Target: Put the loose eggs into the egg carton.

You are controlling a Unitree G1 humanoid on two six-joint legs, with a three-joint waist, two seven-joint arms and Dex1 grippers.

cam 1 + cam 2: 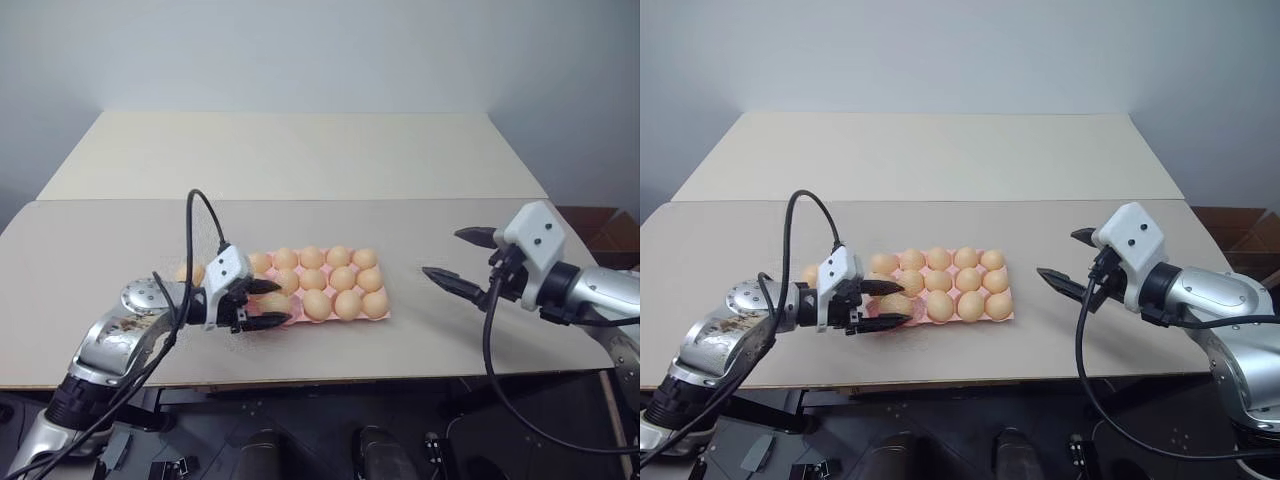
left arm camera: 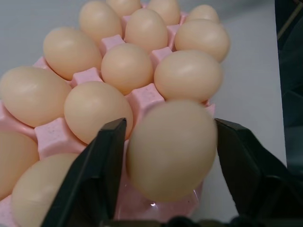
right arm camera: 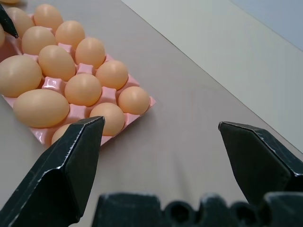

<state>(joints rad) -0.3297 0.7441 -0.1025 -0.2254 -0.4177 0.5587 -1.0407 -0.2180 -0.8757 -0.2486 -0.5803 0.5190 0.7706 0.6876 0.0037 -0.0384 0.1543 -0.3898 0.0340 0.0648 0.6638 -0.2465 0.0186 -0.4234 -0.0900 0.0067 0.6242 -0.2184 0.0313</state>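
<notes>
egg (image 2: pixel 173 149) between left gripper (image 1: pixel 262 304) fingers

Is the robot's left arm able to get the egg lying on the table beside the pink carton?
Probably yes. That loose egg lies right behind the left end effector, bare table around it, but an egg sits between its fingers now.

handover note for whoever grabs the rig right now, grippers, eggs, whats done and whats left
Left gripper: around one egg at the second cup from the left in the near row of the egg carton; gripped or just released, unclear.
Right gripper: open, empty, hovering over the table right of the carton.
Done: most cups hold eggs; those under the left gripper are hidden.
Left: seat that egg, then fetch the loose egg lying on the table left of the carton.
</notes>
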